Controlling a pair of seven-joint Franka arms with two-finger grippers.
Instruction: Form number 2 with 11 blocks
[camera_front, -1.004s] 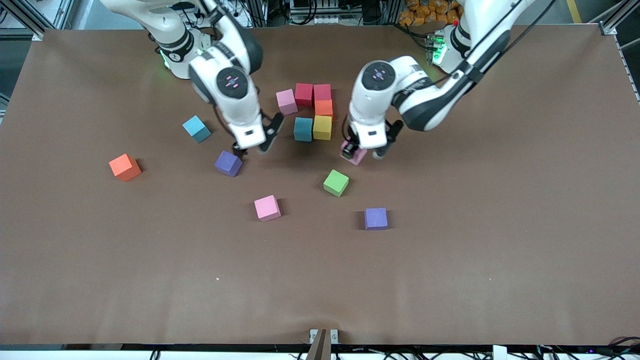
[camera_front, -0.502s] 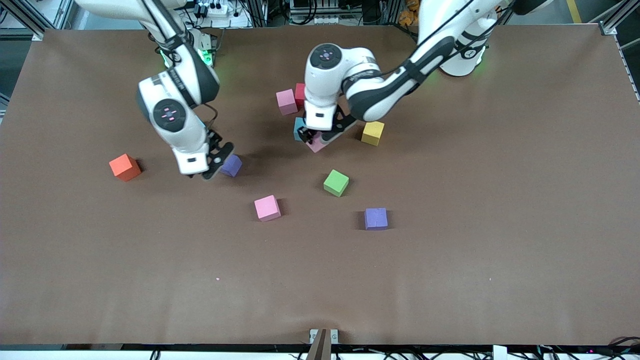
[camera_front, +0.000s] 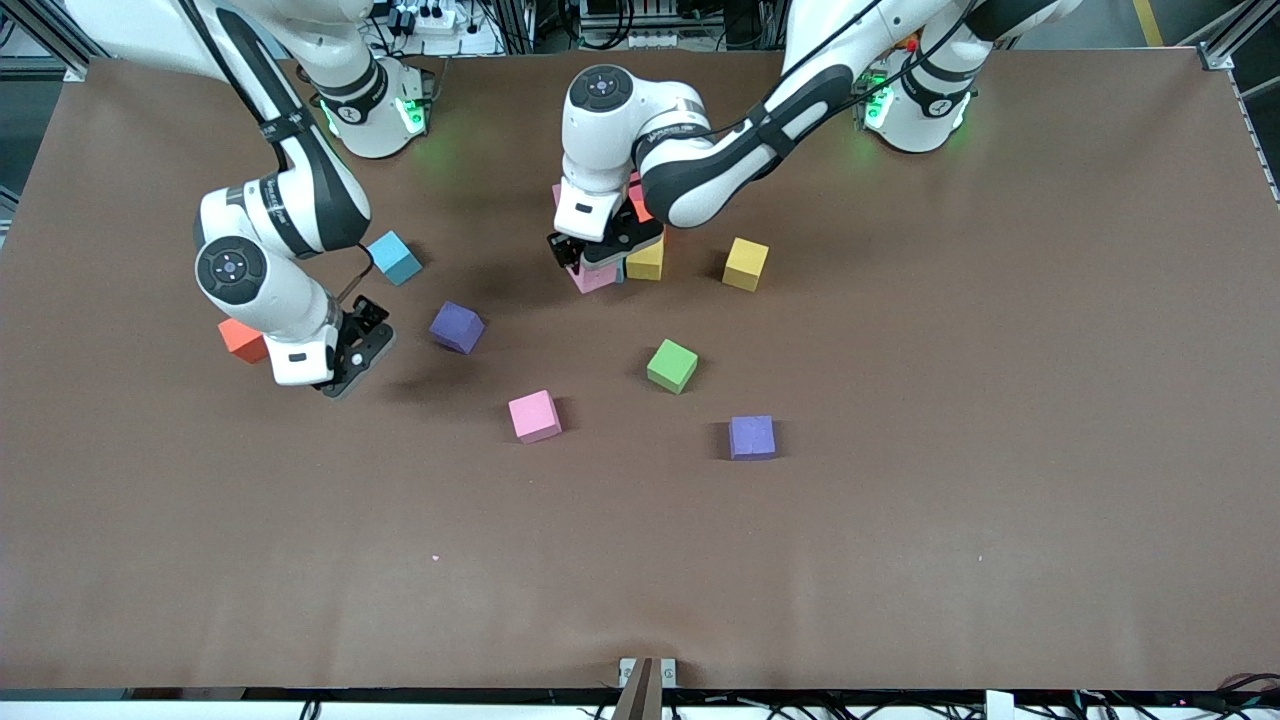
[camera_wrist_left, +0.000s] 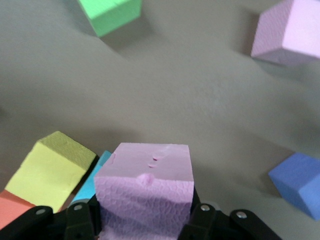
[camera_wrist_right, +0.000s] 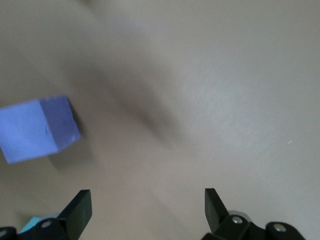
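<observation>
Squeezing a pink block (camera_wrist_left: 145, 192) between its fingers, the left gripper (camera_front: 592, 262) is beside the yellow block (camera_front: 646, 262) of the started number 2 (camera_front: 640, 235). The right gripper (camera_wrist_right: 145, 210) has its fingers wide apart with nothing between them, a purple block (camera_wrist_right: 37, 127) nearby.

The brown worktop (camera_front: 900, 500) has loose blocks lying on it. Take the green block (camera_front: 672, 365) as the middle: a pink block (camera_front: 534, 415) and a purple block (camera_front: 751, 437) lie nearer the front camera than it. A yellow block (camera_front: 746, 264), another purple block (camera_front: 457, 326), a light blue block (camera_front: 393, 257) and an orange block (camera_front: 240, 340) lie farther from the camera than it.
</observation>
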